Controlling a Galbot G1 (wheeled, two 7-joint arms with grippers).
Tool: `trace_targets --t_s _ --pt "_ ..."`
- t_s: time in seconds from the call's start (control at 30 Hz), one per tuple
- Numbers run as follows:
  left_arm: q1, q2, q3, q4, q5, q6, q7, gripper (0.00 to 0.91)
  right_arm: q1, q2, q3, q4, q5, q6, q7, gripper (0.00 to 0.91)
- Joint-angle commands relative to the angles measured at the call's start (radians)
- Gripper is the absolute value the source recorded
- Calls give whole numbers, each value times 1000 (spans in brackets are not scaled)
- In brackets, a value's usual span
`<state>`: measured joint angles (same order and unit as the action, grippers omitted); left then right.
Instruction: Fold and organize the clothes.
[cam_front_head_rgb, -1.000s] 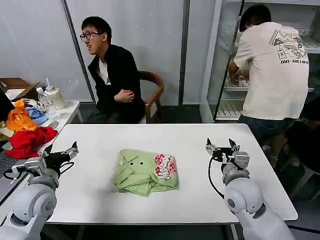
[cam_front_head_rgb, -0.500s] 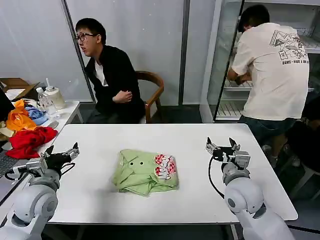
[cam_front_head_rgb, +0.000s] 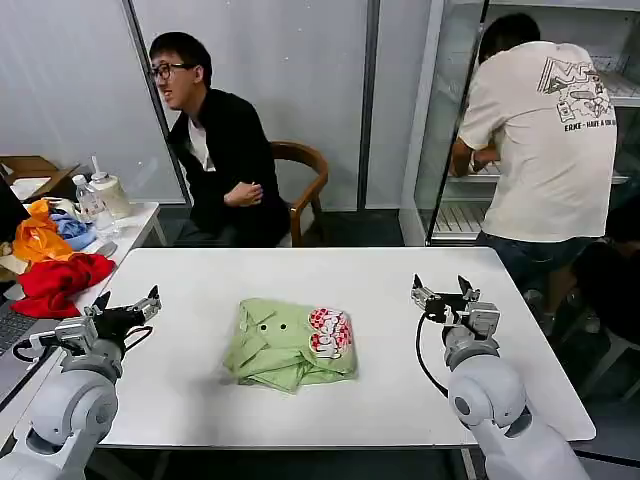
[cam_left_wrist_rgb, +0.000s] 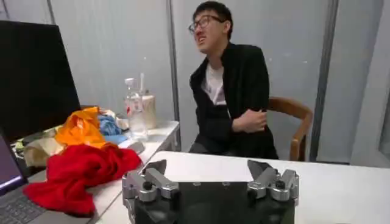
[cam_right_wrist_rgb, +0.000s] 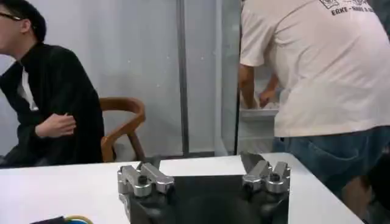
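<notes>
We see the light green shirt lying folded in a compact bundle at the middle of the white table; we judge it light, soft and floppy, best pinched at an outer edge or corner where the layers stack. Our left gripper rests at the table's left edge, our right gripper at the right, both spread wide and empty, well apart from the cloth.

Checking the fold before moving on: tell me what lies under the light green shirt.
The folded light green short-sleeved shirt rests directly on the white table, which shows all around it. Its own tucked layers hide whatever lies beneath; nothing pokes out.
</notes>
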<state>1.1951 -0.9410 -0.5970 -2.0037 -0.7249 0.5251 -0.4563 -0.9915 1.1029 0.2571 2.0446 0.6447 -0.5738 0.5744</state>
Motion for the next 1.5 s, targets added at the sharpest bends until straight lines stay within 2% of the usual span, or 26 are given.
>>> trace_targets --t_s 0.03,0.57,0.73,1.5 --pt "1 0 2 -1 2 0 -1 907 0 1 -1 0 -1 2 -1 907" --pt "3 -1 7 -6 3 0 -2 907 -3 0 -2 3 -3 -2 1 907" --pt "3 -1 11 -6 4 -1 -1 907 -4 -4 -1 7 -20 -4 -21 907" --pt "1 -3 18 -7 10 -2 -1 907 0 -6 -2 6 -29 -5 -39 907"
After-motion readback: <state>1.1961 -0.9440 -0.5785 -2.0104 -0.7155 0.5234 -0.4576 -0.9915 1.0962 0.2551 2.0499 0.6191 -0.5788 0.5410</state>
